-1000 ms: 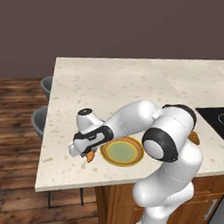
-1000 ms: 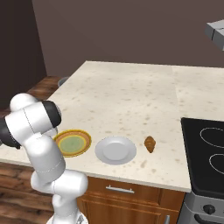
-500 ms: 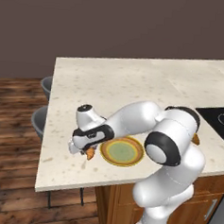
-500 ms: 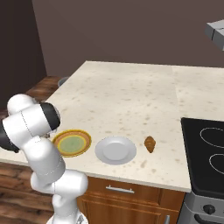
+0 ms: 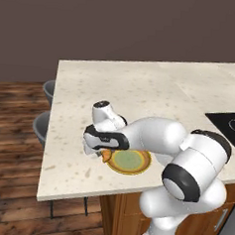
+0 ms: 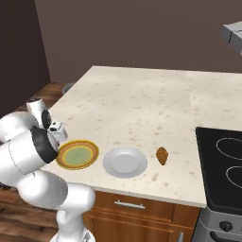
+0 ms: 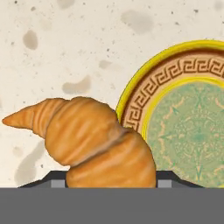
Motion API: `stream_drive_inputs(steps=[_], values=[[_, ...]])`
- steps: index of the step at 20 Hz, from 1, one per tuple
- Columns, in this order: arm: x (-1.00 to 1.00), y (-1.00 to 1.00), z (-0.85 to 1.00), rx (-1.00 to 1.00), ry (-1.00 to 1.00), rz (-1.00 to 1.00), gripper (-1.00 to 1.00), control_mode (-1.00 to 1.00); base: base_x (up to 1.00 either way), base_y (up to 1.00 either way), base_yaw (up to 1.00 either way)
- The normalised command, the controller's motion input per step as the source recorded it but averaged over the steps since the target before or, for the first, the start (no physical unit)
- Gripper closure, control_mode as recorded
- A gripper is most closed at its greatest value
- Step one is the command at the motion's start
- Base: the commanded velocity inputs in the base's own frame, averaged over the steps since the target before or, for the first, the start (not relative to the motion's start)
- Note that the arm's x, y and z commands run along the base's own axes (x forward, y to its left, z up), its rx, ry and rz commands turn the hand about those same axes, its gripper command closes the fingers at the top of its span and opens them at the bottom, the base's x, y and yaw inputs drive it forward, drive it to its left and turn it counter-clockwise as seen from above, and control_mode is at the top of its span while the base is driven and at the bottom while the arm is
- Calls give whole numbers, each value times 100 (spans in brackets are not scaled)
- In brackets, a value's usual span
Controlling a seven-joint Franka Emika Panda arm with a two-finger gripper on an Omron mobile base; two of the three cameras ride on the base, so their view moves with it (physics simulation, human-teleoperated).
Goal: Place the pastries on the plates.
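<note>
Gripping a croissant, the pincer is clenched on the pastry just off the outer rim of the patterned plate, on the side facing the counter's end with the stools. Over the last second the hand has brought the gripped croissant a little way toward that plate, up to its rim; the plate itself has not moved. In the hand view the croissant sits between the two dark tips, its pointed end sticking out away from the plate, and the plate's yellow rim curves right next to it, so the pastry is beside the plate, not over it. Whether the croissant is lifted clear of the counter or resting on it I cannot tell.

What this means: the grasp looks settled, and the job in hand is to carry this pastry the short way inward over the green centre of the patterned plate and let go. Nothing is on that plate yet.

From the right base view, a plain white plate lies just beyond the patterned plate, and a second croissant lies on the counter past the white plate, toward the stove. That one is untouched, so the task is at an early stage, by my reading.
</note>
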Motion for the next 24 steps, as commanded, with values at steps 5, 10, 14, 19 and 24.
stream_drive_inputs(steps=[5, 10, 14, 19, 24], values=[[-18, -88, 5, 0, 3, -30, 100, -100, 0, 0, 0], [-11, -88, 0, 0, 0, -28, 100, -100, 0, 0, 0], [0, -26, -14, 0, 0, -12, 100, -100, 0, 0, 0], [20, 0, -9, 0, -2, 0, 100, -100, 0, 0, 0], [40, 0, -33, 0, 0, 0, 100, -100, 0, 0, 0]])
